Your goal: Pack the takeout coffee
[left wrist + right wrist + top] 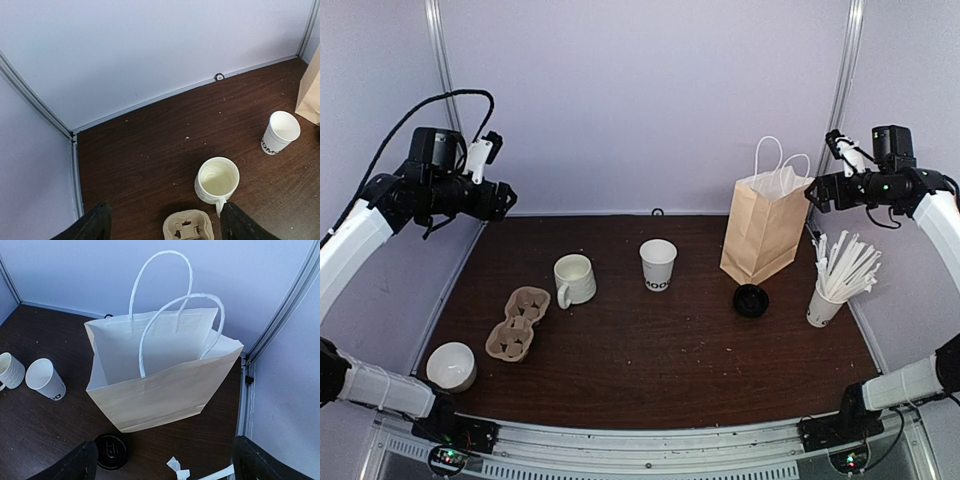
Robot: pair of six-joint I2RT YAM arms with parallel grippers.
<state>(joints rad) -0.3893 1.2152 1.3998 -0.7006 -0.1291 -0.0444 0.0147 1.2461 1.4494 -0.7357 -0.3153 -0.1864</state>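
The takeout coffee cup is white paper with dark letters. It stands open and upright mid-table, and shows in the left wrist view and the right wrist view. Its black lid lies apart on the table in front of the brown paper bag, also in the right wrist view. The bag stands open with white handles. My left gripper is open, high above the back left. My right gripper is open, high above the right side. Both are empty.
A cream ceramic mug with a handle stands left of the cup. A cardboard cup carrier lies front left, a small white bowl nearer the front edge. A white cup of straws stands at the right.
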